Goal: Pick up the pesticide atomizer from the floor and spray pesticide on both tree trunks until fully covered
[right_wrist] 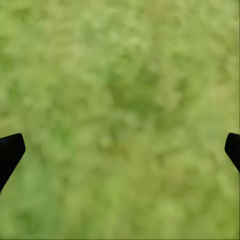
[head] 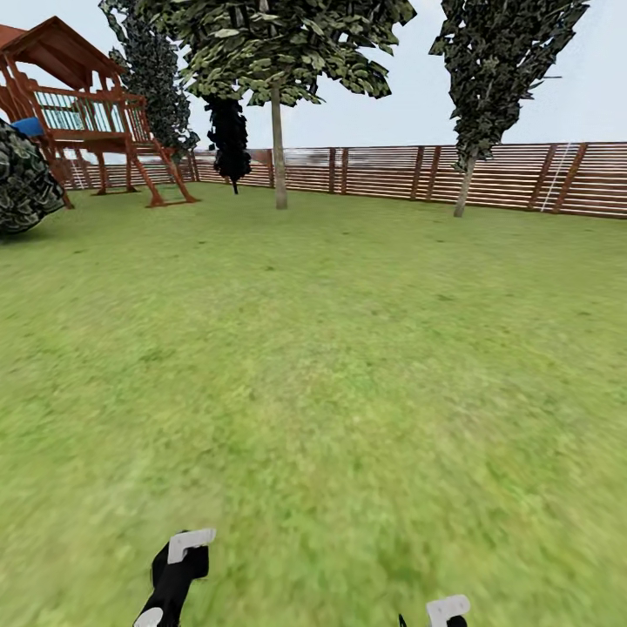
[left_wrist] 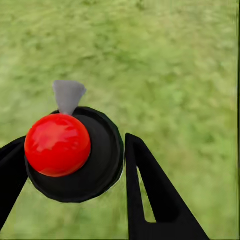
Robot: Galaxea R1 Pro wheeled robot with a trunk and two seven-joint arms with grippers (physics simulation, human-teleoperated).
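The pesticide atomizer (left_wrist: 57,145) has a red ball top, a round black body and a grey nozzle. My left gripper (left_wrist: 75,141) is shut on it, one black finger (left_wrist: 150,190) pressed against each side of the black body, above the grass floor (head: 348,348). My right gripper (right_wrist: 120,150) hangs open over bare grass, holding nothing. Two trees stand far ahead by the fence, with pale trunks: one at centre (head: 279,148), one to the right (head: 466,185). My left arm (head: 177,566) and right arm (head: 448,610) show at the bottom edge of the head view.
A brown slat fence (head: 522,178) closes the far side of the lawn. A wooden playset (head: 96,122) and a round bush (head: 22,183) stand at the far left. An all-black tree (head: 229,135) stands left of the centre trunk.
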